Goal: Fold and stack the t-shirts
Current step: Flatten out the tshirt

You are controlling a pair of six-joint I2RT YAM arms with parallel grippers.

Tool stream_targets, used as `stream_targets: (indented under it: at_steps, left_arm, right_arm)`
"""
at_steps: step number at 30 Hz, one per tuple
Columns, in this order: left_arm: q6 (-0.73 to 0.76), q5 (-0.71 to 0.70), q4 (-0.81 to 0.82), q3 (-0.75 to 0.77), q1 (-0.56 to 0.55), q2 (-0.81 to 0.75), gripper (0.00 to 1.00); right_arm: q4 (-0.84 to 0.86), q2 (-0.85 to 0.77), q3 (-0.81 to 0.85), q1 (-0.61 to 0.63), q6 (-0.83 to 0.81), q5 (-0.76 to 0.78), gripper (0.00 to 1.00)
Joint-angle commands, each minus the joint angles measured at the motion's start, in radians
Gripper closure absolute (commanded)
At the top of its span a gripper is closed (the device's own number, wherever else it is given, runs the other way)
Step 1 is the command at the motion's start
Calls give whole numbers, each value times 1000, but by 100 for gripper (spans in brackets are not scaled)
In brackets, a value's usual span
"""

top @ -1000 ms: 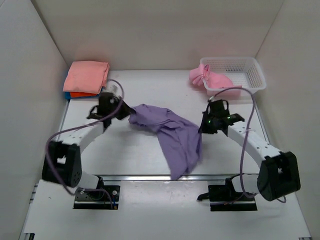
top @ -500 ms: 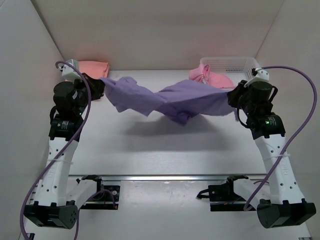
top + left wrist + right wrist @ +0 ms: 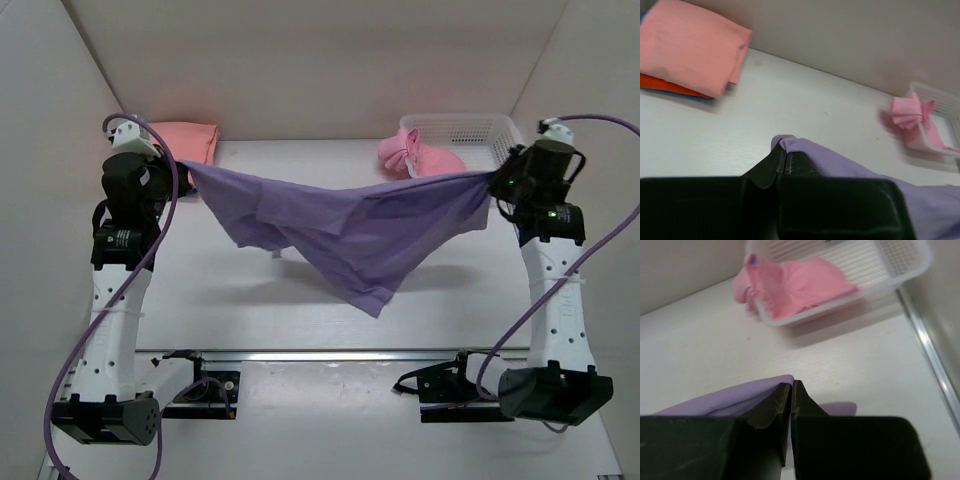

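The lavender-purple t-shirt [image 3: 350, 225] hangs in the air, stretched wide between both grippers, its middle sagging to a point above the table. My left gripper [image 3: 183, 168] is shut on its left corner [image 3: 790, 144]. My right gripper [image 3: 492, 178] is shut on its right corner [image 3: 760, 390]. A folded salmon-pink t-shirt [image 3: 185, 137] lies on an orange one [image 3: 670, 86] with a blue edge beneath, at the back left. A light pink t-shirt [image 3: 420, 155] hangs over the rim of the white mesh basket [image 3: 480, 130].
The basket [image 3: 900, 260] stands at the back right, close behind my right gripper. White walls enclose the table on three sides. The arm bases and a metal rail [image 3: 320, 353] lie at the near edge.
Both arms have risen and spread apart. The purple t-shirt has gone from hanging low and bunched to hanging stretched between the grippers.
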Motion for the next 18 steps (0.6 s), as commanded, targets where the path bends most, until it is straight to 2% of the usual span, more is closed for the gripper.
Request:
stream_targets:
  at_steps: [1,2,4,7,10,12,15,18]
  left_arm:
    - [50,-127,-33,55,29,14,100]
    - [53,-128,-30,49,34,6,100]
    - [43,-121,-26,40,35,6,100]
    - [42,-113,-21,12,38,-6,100]
    - [57,-154,-24,11,37,-17,100]
    - [69,-199,-35,25,38,-17,100]
    - [74,-214,-45,28,38,-18,100]
    - [44,-164,-27,34,66,-9,100]
  right_arm:
    - [-18,8,49,-212,27,-5,100]
    - [-21,12,53,-272,27,-18,100]
    - [-65,46,75,-292,8,-38,100]
    - [-151,100,117,-233,-28,48,100]
    - [-145,91,83,-212,-36,75,100]
    - [-129,75,68,-329,-31,18,100]
    - [-125,69,59,-436,-32,-56,100]
    - [-141,68,86,-398,-34,-3,100]
